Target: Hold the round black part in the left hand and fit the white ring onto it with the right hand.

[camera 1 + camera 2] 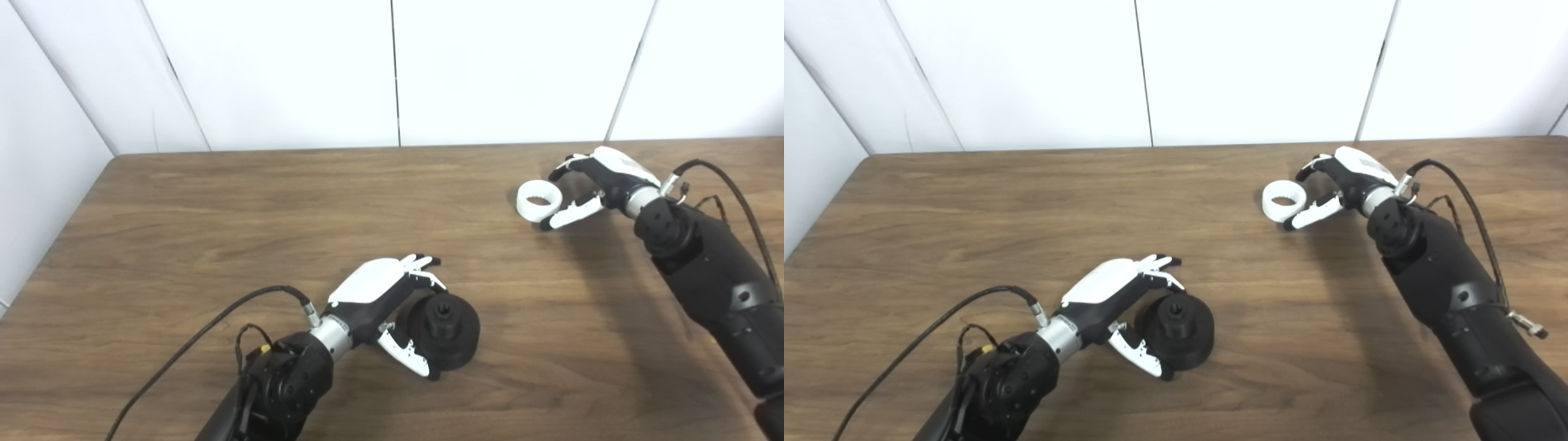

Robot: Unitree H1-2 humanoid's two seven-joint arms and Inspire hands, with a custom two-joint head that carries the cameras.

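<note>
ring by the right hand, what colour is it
White, plain; the ring shows best in the left eye view.

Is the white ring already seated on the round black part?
No, the white ring lies far across the table from the round black part.

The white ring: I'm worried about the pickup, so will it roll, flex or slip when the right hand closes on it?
The white ring lies flat on the table, so rolling seems unlikely unless tipped on edge. Its thick wall looks like rigid plastic, probably stiff and light. The smooth surface may slip between the right hand fingers, which sit beside it.
</note>
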